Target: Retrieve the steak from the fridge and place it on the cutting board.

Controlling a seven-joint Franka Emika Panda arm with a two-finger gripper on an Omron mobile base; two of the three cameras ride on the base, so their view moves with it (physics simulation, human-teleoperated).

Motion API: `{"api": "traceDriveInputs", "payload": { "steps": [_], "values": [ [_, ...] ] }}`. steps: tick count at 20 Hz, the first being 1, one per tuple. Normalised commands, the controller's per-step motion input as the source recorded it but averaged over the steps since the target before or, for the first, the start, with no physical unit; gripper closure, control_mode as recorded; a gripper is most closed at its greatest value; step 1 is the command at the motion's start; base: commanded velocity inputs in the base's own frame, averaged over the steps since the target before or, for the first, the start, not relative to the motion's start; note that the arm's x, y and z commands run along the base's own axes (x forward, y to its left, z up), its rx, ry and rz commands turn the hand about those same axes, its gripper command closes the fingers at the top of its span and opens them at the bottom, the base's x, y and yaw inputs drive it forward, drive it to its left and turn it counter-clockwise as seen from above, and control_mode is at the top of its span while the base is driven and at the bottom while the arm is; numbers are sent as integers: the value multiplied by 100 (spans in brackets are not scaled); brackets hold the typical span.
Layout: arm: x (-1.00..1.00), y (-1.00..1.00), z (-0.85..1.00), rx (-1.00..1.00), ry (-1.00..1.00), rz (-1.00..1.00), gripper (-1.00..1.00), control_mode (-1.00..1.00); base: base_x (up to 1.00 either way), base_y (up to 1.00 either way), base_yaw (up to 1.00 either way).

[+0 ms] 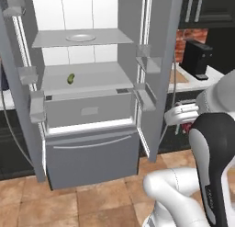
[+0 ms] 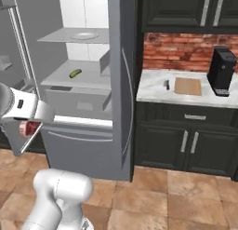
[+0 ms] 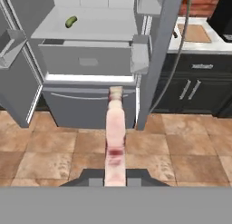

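Clearly the gripper [image 3: 115, 177] is clamped tight on the steak [image 3: 115, 134], which in the hand view sticks straight up toward twelve o'clock from between the jaws, edge-on, pale pink with a dark red patch low down. From the right base view the steak [image 2: 29, 127] shows as a red bit under the white hand at nine o'clock; in the left base view a red spot at about three o'clock beneath the hand seems to be the same meat, though it is too small to be sure.

Beyond the steak stands the fridge [image 3: 90, 60], both doors swung wide, its drawer shut under a pale grey shelf. A small green pickle [image 1: 70, 78] lies on that shelf, and a round white plate [image 1: 81, 37] sits on the shelf above.

At two o'clock in the right base view, the cutting board [image 2: 188, 86] lies flat on the white counter [image 2: 153, 87], bare, with a black coffee machine [image 2: 221, 71] just beside it.
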Motion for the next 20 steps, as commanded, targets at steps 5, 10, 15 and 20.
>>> {"api": "traceDriveInputs", "payload": {
  "steps": [5, 10, 15, 20],
  "values": [
    [0, 0, 0, 0, 0, 0, 100, 100, 0, -94, 0],
    [0, 0, 0, 0, 0, 0, 100, 100, 0, -80, 0],
    [0, 0, 0, 0, 0, 0, 100, 100, 15, -65, -5],
    [0, 0, 0, 0, 0, 0, 100, 100, 51, -79, -13]
  ]
}}
